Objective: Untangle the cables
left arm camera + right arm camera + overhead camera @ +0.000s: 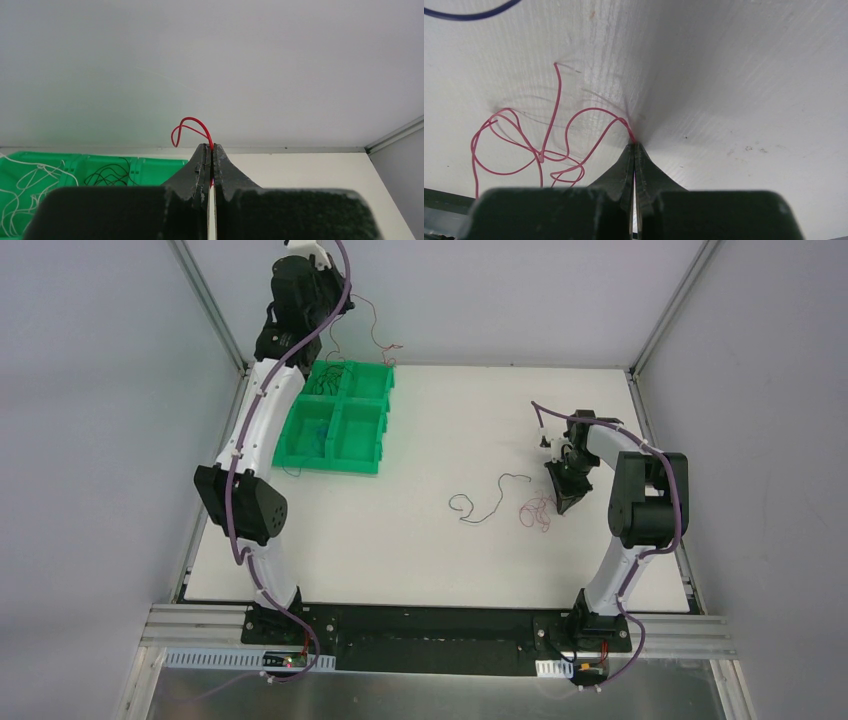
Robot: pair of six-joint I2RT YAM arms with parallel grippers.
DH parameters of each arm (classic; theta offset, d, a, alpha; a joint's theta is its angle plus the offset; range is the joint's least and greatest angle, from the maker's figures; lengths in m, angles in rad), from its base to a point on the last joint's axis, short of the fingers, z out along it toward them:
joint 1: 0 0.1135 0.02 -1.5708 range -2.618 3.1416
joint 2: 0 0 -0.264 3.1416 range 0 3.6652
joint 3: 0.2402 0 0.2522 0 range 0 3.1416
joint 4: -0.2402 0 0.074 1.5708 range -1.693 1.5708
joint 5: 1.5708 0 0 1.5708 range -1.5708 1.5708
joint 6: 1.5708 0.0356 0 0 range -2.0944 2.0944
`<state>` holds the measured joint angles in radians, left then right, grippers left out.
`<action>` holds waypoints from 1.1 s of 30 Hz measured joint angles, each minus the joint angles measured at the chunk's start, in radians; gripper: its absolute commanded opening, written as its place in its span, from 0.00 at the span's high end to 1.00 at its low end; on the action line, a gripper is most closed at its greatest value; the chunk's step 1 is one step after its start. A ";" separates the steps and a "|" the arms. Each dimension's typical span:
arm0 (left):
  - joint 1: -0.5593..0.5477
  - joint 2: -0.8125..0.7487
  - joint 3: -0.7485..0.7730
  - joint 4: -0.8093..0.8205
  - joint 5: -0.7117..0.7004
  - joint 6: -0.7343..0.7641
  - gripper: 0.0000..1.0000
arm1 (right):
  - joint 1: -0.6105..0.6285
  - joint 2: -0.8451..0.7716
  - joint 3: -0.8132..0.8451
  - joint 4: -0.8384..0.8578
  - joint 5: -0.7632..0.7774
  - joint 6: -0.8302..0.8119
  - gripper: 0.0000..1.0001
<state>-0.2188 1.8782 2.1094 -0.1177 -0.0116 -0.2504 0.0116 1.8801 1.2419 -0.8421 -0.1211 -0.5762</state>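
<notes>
While some wires [107,175] already lie in the green tray [150,165], the left gripper [212,150] pinches one red wire [192,121] high above it. The right gripper [635,147] pinches a red bunch [524,150] on the table [450,420]; a dark wire [490,502], maybe blue, waits nearby.

Top cam: high behind the arms, down onto table [450,560], green tray [330,464] far-left. Left wrist shares tray, faces wall [250,60]. Right wrist: close on table, right of tray.
</notes>
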 measured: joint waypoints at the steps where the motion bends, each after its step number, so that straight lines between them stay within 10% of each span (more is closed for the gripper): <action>1: 0.005 -0.003 -0.010 0.000 0.000 -0.005 1.00 | 0.000 0.000 0.000 0.000 0.000 0.000 1.00; 17: 0.011 -0.001 -0.115 -0.089 -0.153 -0.180 1.00 | 0.000 0.000 0.000 0.000 0.000 0.000 1.00; 33: 0.018 0.329 0.072 -0.178 -0.157 -0.391 1.00 | 0.000 0.000 -0.005 0.000 0.000 0.000 1.00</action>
<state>-0.2008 2.2074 2.1818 -0.2958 -0.1684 -0.6418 0.0116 1.8805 1.2373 -0.8425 -0.1215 -0.5766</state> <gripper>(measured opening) 0.010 0.003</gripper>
